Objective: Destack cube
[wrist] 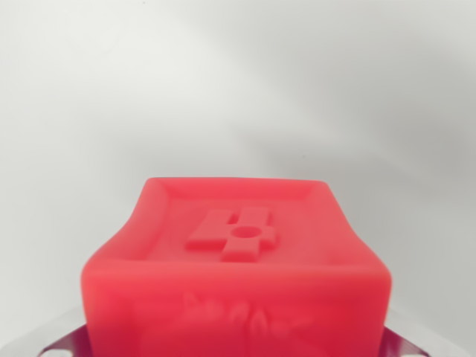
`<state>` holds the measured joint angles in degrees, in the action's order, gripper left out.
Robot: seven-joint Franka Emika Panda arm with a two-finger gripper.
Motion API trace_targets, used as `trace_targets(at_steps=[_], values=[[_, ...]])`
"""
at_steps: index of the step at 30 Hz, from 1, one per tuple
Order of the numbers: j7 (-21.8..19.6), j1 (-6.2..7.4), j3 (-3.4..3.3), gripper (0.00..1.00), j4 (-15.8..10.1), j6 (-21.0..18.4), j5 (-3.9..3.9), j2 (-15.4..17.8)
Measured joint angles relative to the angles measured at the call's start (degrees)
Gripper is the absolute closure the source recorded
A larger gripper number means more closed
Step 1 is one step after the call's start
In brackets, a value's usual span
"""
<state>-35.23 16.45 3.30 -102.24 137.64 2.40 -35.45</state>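
Note:
A red cube (236, 253) fills the lower middle of the wrist view, very close to the camera. Its upper face has a raised rim and an embossed figure with a small round hole. My gripper (236, 346) straddles it. Only metal finger parts show, one at the bottom left (52, 341) and one at the bottom right (416, 343), each lying against a side of the cube. The gripper looks shut on the cube. The fingertips and whatever is beneath the cube are hidden by it.
A plain white surface (238, 82) spreads behind and around the cube, with soft grey shadows across its upper right. No other object shows.

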Motion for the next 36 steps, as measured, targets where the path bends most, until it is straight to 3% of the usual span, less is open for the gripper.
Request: trace_targets(at_steps=[19,36], values=[[0.0,0.27,-0.46,1.00,1.1,4.8,0.09,-6.2],[0.0,0.54,-0.77,1.00,2.3,7.1,0.10,-9.7]])
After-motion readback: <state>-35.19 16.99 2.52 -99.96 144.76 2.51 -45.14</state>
